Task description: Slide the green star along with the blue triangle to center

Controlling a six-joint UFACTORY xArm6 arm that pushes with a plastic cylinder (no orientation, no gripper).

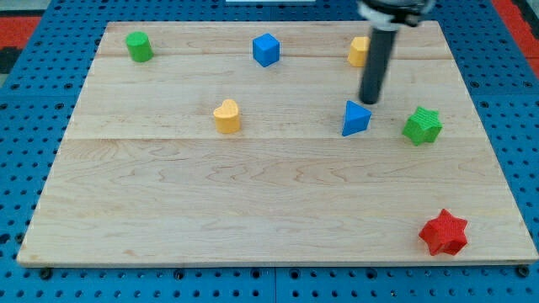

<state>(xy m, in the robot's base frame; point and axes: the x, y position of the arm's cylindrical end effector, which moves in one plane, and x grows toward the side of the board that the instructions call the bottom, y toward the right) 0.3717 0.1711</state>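
Note:
The green star lies on the wooden board at the view's right, a little above mid height. The blue triangle lies just to its left, apart from it. My tip is the lower end of the dark rod that comes down from the view's top right. It stands just above and slightly right of the blue triangle, close to it, and to the upper left of the green star.
A yellow block sits partly hidden behind the rod. A blue cube is at the top middle, a green cylinder at the top left, a yellow heart left of centre, a red star at the bottom right.

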